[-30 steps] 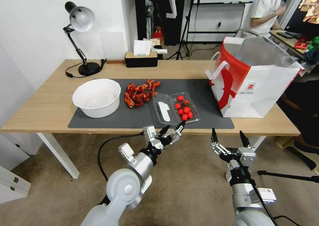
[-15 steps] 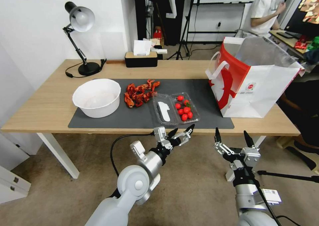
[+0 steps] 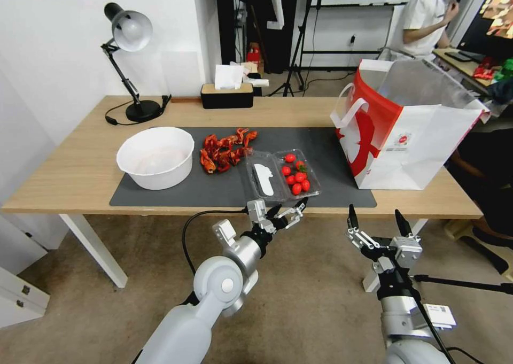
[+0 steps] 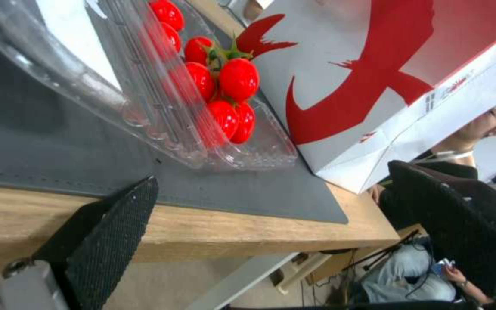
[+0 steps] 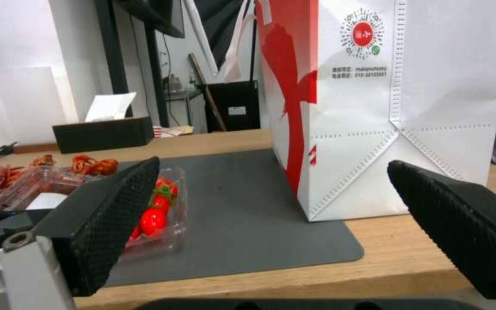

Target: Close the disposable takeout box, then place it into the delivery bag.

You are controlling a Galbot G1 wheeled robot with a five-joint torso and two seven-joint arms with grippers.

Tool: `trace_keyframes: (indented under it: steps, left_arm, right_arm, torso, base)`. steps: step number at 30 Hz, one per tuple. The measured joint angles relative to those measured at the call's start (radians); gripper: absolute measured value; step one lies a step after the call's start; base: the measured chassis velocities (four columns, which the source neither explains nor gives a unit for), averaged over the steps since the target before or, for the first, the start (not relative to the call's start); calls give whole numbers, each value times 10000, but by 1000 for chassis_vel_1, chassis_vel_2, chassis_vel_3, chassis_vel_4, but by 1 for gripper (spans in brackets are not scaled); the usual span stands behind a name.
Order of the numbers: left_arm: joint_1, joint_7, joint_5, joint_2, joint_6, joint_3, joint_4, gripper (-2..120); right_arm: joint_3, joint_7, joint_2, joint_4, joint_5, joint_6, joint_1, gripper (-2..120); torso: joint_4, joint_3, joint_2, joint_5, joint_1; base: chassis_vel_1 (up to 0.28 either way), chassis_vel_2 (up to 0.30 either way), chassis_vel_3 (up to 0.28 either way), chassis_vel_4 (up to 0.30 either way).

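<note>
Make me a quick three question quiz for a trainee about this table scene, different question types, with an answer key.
1. True or false: the takeout box lies open on the grey mat.
2. What stands at the mat's right end? A) lamp B) delivery bag C) white bowl
3. Fill in: the left gripper hovers just off the table's near edge, in front of the ____.

Key
1. True: lid and tray lie side by side, tomatoes uncovered.
2. B
3. Takeout box. The right gripper, fingers open, waits higher, just off the table edge.
</note>
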Motion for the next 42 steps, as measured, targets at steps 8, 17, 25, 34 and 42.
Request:
trace_keyframes:
  steps: [8, 17, 25, 34, 42]
  left_arm:
    - [-204, -70, -40, 85, -17, -181, 72, 100]
    - [-443, -96, -236, 205, -4, -445, 7, 100]
    - [-555, -156, -318, 268, 22, -523, -228, 100]
    - [-792, -333, -536, 254, 208, -552, -589, 100]
    - [-1040, -443, -662, 119, 301, -437, -674, 100]
  right_arm:
    - [-21, 1, 35, 0, 0, 0, 2, 100]
    - [-41, -3, 57, 16, -11, 0, -7, 100]
    - [-45, -6, 60, 61, -21, 0, -35, 100]
    - [-61, -11, 88, 82, -46, 0, -41, 100]
    - [-54, -11, 94, 127, -50, 0, -64, 100]
  torso:
    - [2, 3, -2, -2, 4]
    - [0, 2, -2, 1, 3]
    - [0, 3, -1, 0, 3]
    - [0, 2, -1, 1, 3]
    - [0, 2, -1, 0, 3]
  base:
    - [0, 0, 0, 0]
    - [0, 0, 0, 0]
    - [0, 0, 0, 0]
    - [0, 0, 0, 0]
    - [0, 0, 0, 0]
